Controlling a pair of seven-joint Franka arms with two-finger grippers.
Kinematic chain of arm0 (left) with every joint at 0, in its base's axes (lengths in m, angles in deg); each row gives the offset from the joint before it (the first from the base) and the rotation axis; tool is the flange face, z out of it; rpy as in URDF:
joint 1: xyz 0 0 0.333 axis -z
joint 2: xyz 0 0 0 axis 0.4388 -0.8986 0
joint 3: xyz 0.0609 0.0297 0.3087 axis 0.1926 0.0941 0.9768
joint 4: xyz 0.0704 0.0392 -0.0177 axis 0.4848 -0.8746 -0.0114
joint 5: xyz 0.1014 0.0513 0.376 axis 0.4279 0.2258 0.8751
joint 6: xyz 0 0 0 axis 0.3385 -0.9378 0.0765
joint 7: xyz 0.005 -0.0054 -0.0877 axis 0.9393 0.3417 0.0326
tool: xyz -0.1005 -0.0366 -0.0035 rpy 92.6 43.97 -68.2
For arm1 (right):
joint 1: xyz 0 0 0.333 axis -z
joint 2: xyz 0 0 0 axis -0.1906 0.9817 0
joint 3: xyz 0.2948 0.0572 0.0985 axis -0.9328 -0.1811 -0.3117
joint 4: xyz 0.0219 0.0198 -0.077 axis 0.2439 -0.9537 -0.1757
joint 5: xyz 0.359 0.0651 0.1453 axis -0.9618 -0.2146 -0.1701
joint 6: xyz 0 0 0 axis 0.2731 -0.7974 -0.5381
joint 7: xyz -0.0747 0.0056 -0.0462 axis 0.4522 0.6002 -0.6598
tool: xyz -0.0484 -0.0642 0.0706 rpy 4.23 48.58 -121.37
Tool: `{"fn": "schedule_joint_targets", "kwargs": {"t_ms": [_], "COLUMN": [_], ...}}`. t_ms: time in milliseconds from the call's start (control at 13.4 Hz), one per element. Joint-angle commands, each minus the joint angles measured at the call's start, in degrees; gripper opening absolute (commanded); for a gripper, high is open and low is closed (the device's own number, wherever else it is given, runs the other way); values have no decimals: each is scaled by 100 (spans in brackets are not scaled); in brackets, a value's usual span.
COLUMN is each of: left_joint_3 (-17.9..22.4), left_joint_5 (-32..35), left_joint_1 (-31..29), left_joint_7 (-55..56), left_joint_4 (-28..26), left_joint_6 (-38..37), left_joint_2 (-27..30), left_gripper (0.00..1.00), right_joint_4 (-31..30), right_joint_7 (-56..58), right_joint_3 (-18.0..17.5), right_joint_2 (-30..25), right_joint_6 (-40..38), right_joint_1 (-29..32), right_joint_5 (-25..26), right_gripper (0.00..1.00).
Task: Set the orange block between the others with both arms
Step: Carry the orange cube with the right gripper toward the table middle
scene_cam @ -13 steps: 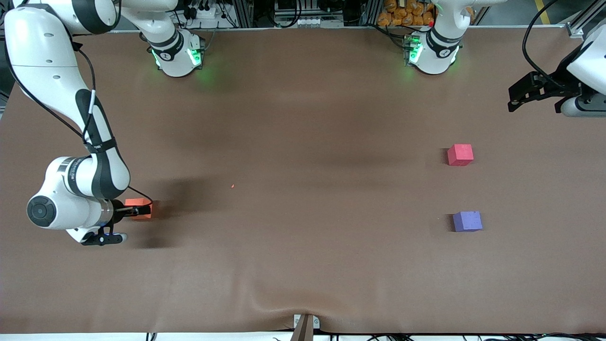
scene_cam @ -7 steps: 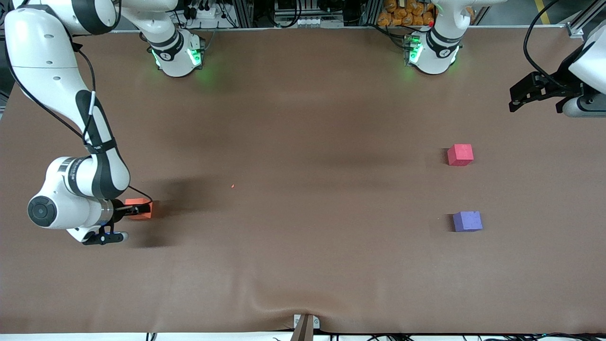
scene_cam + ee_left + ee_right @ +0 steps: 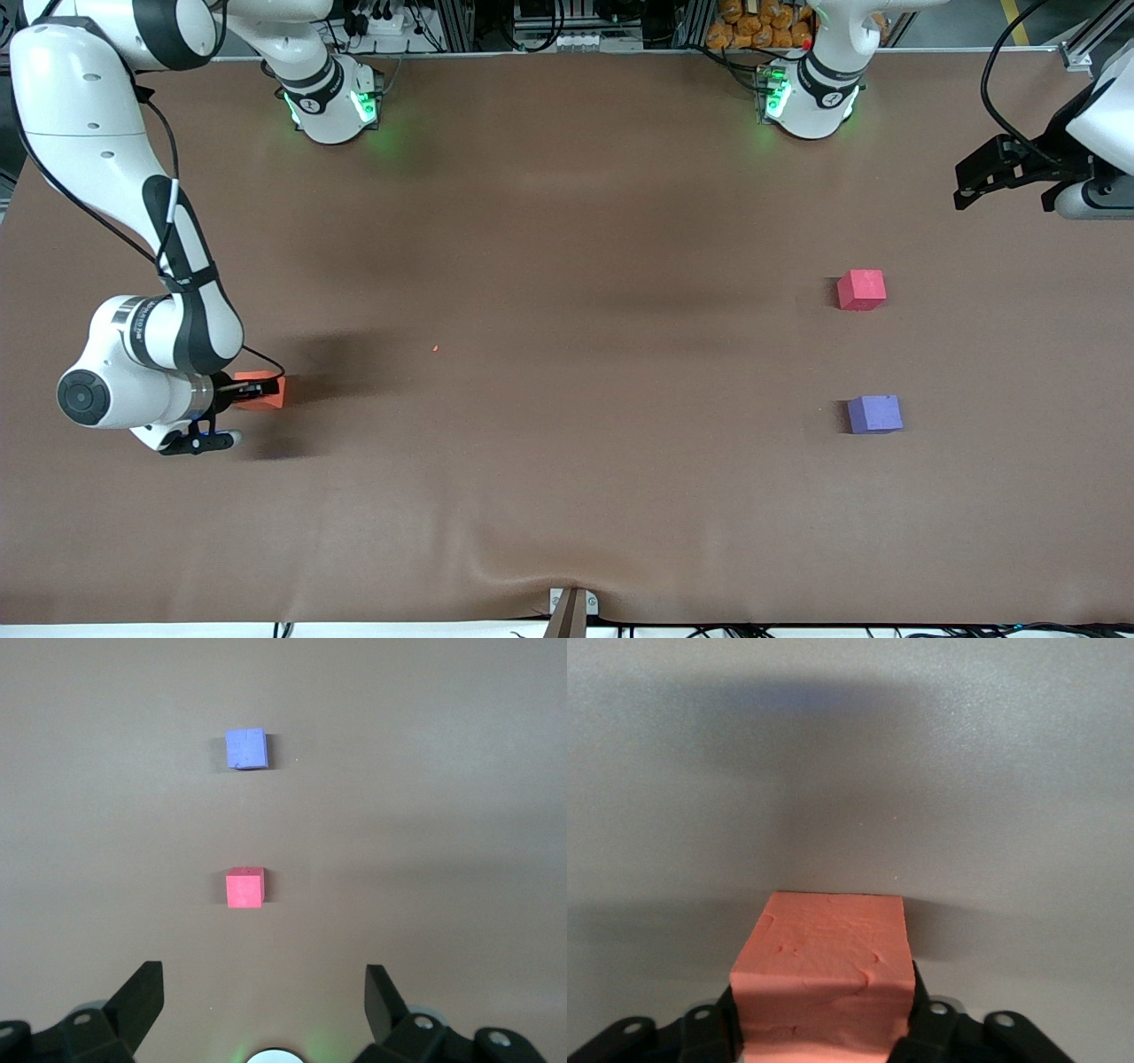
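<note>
The orange block (image 3: 268,393) (image 3: 822,966) sits low at the right arm's end of the table. My right gripper (image 3: 257,390) (image 3: 822,1014) is shut on it, with a black finger pressed against each of two opposite sides. The pinkish-red cube (image 3: 861,290) (image 3: 244,888) and the purple cube (image 3: 874,414) (image 3: 246,749) stand apart toward the left arm's end, the purple one nearer the front camera. My left gripper (image 3: 970,182) (image 3: 263,1005) hangs open and empty above the table's edge at that end, and that arm waits.
Brown cloth covers the table (image 3: 567,266), with a wrinkle (image 3: 496,558) near the front edge by a small bracket (image 3: 571,607). A tiny orange speck (image 3: 435,348) lies mid-table. The arm bases (image 3: 332,102) (image 3: 811,97) stand along the back edge.
The right gripper's fingers have closed onto the orange block, and its wrist has shifted slightly. The left arm and the two other cubes have hardly moved.
</note>
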Motion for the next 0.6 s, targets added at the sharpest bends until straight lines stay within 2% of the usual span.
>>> {"fn": "schedule_joint_targets", "kwargs": {"t_ms": [0,149,298,522], "left_joint_3": [-28,-28,-28,-28], "left_joint_5": [63,63,63,63], "left_joint_1": [-38,-38,-38,-38], "left_joint_7": [-54,-54,-54,-54], "left_joint_4": [32,32,32,32], "left_joint_6": [-66,-66,-66,-66], "left_joint_2": [8,17,17,8], "left_gripper": [100,100,100,100], "right_joint_4": [-82,-47,84,331], "right_joint_7": [377,519,493,440], "right_joint_3": [-41,-41,-58,-67], "right_joint_2": [-47,-56,-82,-170], "right_joint_6": [25,34,69,43], "right_joint_1": [58,49,-12,-459], "right_joint_5": [36,36,-43,-52], "right_gripper": [44,32,33,31]}}
